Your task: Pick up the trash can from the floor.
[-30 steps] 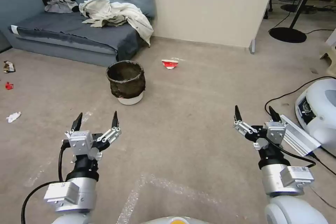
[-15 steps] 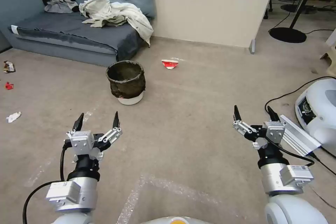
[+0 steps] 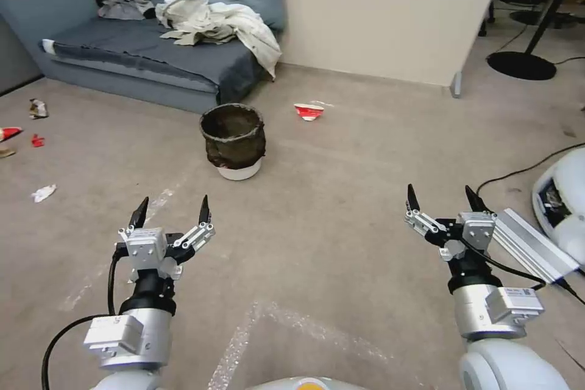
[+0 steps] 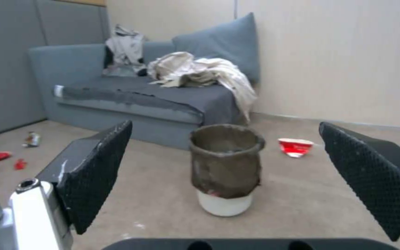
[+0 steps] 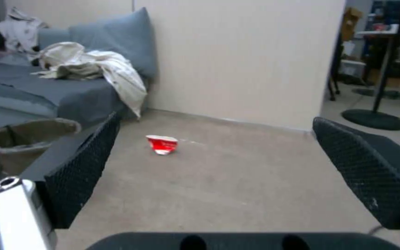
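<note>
Nearest the robot, both arms are hanging forward above the floor (image 3: 341, 244), each wrist pointing ahead: the left gripper (image 3: 173, 212) is holding its fingers spread wide apart with nothing between them, and the right gripper (image 3: 441, 200) is doing the same out to the right, equally empty. Ahead of the left gripper and a little to its right, well out of reach, the trash can (image 3: 234, 141) is standing upright on the carpet, its dark bag folded down over the rim and bulging around the white base; in the left wrist view it is sitting almost centred between that arm's two black finger pads (image 4: 96, 173). Judging from this, the step in hand is the approach, and the left arm is looking like the natural one to take the bin. Doing it well probably means closing in until the can is within easy reach while keeping it framed between the open fingers, then coming down on the rim rather than the slack bag, since loose plastic is likely to slip or pull free. The fingers are already standing wide enough that no re-opening seems needed. Beyond the can a crushed red cup (image 3: 309, 111) is lying apart from it, and farther back the grey sofa (image 3: 146, 55) is carrying a heap of pale cloth.
</note>
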Available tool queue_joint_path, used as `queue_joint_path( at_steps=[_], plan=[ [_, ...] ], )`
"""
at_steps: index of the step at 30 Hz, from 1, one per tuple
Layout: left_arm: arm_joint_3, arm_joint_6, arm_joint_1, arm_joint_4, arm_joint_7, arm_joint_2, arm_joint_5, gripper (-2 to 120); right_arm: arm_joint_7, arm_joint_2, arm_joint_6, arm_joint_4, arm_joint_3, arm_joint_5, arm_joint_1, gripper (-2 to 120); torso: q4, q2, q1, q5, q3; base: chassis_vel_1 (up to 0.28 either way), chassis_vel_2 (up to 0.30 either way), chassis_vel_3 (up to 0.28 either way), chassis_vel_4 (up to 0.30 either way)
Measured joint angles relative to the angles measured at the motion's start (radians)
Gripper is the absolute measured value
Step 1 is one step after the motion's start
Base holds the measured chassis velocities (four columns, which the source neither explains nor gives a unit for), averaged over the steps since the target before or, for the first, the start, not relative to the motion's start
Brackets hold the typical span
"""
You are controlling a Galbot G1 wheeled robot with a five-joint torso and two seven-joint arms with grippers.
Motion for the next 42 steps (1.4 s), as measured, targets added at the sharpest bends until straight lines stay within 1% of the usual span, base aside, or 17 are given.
queue_joint_path(
  at_steps=[8,14,19,35,42],
  plan=[
    [0.001,-0.012,-0.002,0.001,0.001,-0.001,0.002,100,0.008,0.002,-0.004,0.001,-0.001,-0.001,0.000,100,0.0000,0.000,0.000,0.0000,0.000,0.083,0.092,0.093,0.089],
    [0.002,-0.042,-0.006,0.001,-0.027,-0.003,-0.003,100,0.008,0.002,-0.009,0.001,-0.001,-0.002,0.001,100,0.0000,0.000,0.000,0.0000,0.000,0.064,0.057,0.062,0.058],
    [0.001,-0.042,-0.008,0.001,-0.035,-0.002,-0.003,100,-0.001,0.000,-0.018,0.003,0.002,-0.002,0.002,100,-0.0004,0.000,0.000,0.0000,0.000,0.000,0.000,0.000,0.000],
    [-0.006,-0.030,-0.010,0.001,-0.037,0.002,-0.003,100,-0.007,-0.001,-0.017,0.000,0.000,-0.002,0.005,100,-0.0001,0.000,0.000,0.0000,0.000,0.000,0.000,0.000,0.000],
    [-0.007,-0.029,-0.010,0.001,-0.037,0.004,-0.006,100,-0.010,0.000,-0.015,0.000,-0.001,-0.002,0.004,100,-0.0001,0.000,0.000,0.0000,0.000,-0.049,0.045,0.063,-0.045]
  ],
)
